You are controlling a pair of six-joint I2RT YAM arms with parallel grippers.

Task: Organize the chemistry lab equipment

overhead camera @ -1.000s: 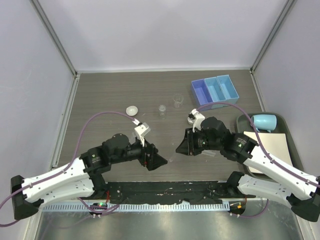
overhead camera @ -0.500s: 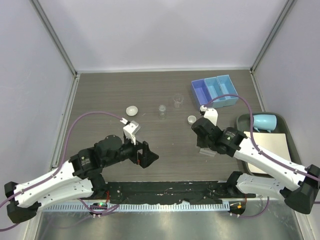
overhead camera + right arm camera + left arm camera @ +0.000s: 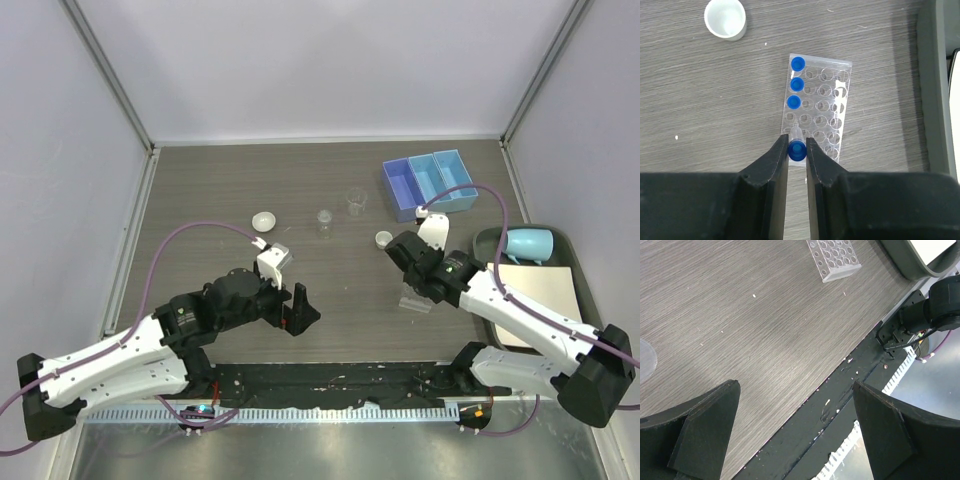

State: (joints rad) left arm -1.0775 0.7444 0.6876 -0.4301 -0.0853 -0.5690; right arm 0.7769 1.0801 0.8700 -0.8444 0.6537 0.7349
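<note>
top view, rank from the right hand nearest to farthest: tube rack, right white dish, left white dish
1. tube rack, just below the right hand
2. right white dish, just beyond it, mid-table
3. left white dish, far across on the left arm's side

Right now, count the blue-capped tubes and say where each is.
4. Three tubes stand along one edge of the rack; the fourth tube is pinched in the right gripper over the rack's end. More may be hidden.

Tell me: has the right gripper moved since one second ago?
Yes. In the top view the right gripper has shifted right, toward the dark green tray, and is now over the clear tube rack.
</note>
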